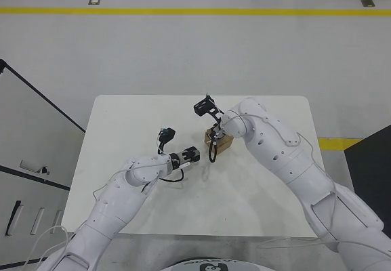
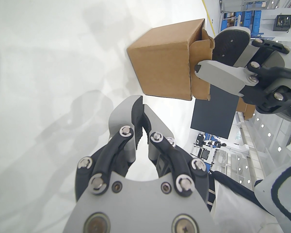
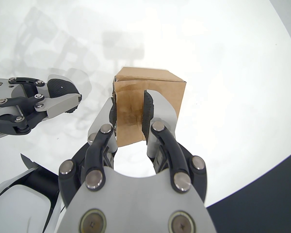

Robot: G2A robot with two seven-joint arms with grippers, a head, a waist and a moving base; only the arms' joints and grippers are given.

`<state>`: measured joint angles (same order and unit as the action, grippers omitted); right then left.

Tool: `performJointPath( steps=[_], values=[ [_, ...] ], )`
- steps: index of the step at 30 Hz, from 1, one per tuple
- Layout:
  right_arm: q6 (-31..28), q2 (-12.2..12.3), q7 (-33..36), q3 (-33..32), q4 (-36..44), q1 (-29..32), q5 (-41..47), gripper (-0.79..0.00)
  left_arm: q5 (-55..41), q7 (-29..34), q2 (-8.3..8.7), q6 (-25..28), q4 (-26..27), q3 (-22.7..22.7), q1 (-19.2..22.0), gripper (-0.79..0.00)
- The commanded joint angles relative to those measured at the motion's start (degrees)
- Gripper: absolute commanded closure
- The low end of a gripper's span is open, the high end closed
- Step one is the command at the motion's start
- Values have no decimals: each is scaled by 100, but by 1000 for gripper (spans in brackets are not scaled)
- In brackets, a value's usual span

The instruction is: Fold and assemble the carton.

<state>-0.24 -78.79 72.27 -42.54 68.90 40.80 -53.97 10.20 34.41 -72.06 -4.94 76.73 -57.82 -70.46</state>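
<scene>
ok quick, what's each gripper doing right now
Left gripper: closed, holding nothing, apart from the carton.
Right gripper: closed on the carton's end flap.

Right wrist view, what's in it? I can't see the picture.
The right gripper pinches one side of a brown carton between its fingers, on a white table. The left gripper sits off to the side, fingers shut, not touching the carton.

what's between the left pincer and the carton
Nothing: just bare table between the left pincer and the carton, plain in the top and right wrist views.
</scene>
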Motion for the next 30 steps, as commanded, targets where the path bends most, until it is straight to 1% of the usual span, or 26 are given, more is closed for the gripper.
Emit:
performJointPath(
  steps=[1,6,18,24,30],
  values=[
    [12,-4,-23,-13,1,6,1,-240,9,0,1,-5,2,-2,-3,0],
    [8,-11,-34,-53,16,22,4,-243,5,-2,1,-28,11,-7,-11,0],
    [-41,-56,-34,-35,-105,24,-52,-200,1,-7,0,-14,-17,-19,-5,0],
    [-47,-94,-26,-5,-214,9,-33,-240,0,-2,0,-6,-28,-23,1,0],
    [-19,-120,-43,-72,-287,-30,75,-326,-2,8,0,6,-48,-31,14,0]
  ],
)
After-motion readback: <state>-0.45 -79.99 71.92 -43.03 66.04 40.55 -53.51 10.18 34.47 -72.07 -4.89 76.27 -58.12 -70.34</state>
